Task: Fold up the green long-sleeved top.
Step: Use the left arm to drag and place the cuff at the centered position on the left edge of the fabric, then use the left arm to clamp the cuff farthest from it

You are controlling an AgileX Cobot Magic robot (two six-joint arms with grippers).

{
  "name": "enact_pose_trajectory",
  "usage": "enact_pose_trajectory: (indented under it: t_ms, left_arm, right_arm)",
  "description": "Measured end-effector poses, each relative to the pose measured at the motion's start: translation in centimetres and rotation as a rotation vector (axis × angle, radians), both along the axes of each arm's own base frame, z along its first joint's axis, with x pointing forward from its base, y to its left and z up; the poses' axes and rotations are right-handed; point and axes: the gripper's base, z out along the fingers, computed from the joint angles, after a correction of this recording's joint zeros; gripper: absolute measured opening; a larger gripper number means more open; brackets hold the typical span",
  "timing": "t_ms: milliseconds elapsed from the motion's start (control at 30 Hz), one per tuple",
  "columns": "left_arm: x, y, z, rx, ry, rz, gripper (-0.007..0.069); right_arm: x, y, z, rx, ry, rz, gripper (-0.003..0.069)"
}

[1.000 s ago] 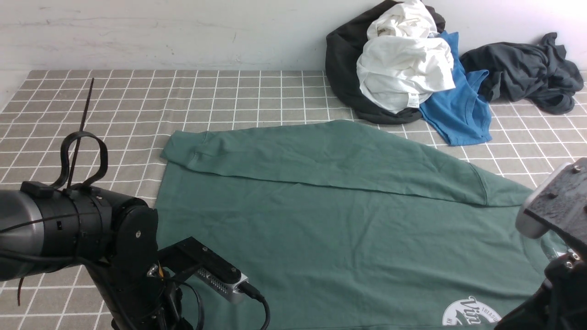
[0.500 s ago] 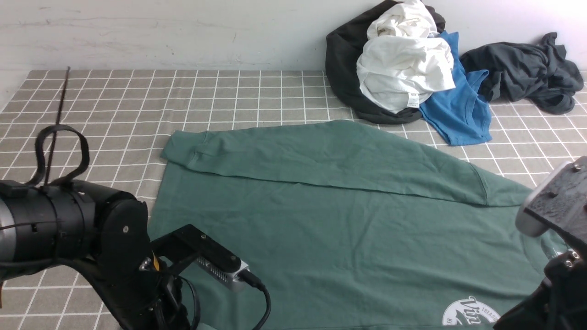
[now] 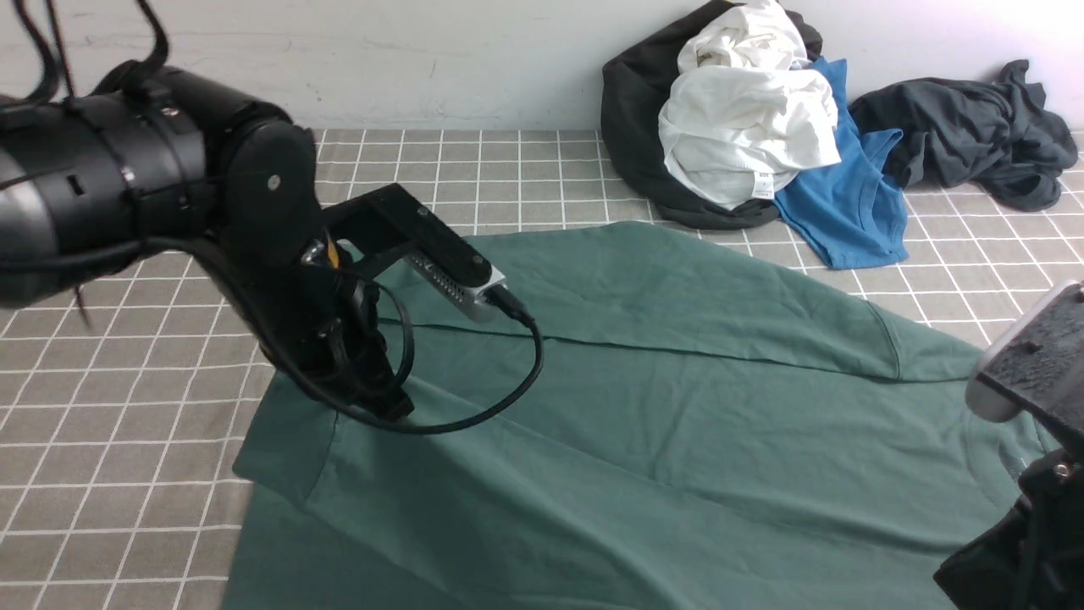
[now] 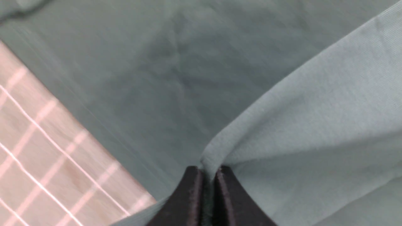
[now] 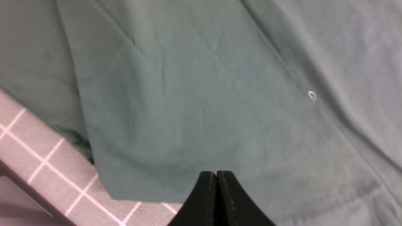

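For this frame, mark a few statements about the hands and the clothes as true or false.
1. The left hand is shut on a fold of the green top. True.
2. The right hand is open. False: its jaws are shut.
3. The blue T-shirt lies on the green top. False: it lies beyond it, beside the white garment.
4. The white garment sits on a dark garment. True.

Along the far side of your checked table (image 3: 474,178), against the pale wall (image 3: 381,59), a white garment (image 3: 745,127) lies heaped on a black one (image 3: 631,127), a blue T-shirt (image 3: 847,212) spilling out beside them; a grey garment (image 3: 965,140) sits crumpled farther right.
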Motion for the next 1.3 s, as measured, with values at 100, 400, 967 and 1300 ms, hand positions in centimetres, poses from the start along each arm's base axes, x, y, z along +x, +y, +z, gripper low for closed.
enact_pose_trajectory:
  t_ms: [100,400,967,1300]
  left_arm:
    - [2.2,-0.1,-0.8,0.018,0.017,0.019,0.0016]
    - [5.8,1.9,-4.5,0.017,0.108,0.124,0.0025]
    - [10.7,4.5,-2.2,-0.105,-0.029,0.371,0.051]
    - [17.0,6.1,-6.0,-0.171,-0.126,0.491,0.0521]
  right_arm:
    - [0.1,-0.3,0.0,-0.024,-0.003,-0.028,-0.0014]
    - [0.2,-0.5,0.0,-0.042,-0.018,-0.04,-0.0014]
    - [0.8,-0.6,0.1,-0.063,-0.086,-0.035,-0.0014]
    - [1.0,-0.6,0.2,-0.062,-0.112,-0.034,-0.0014]
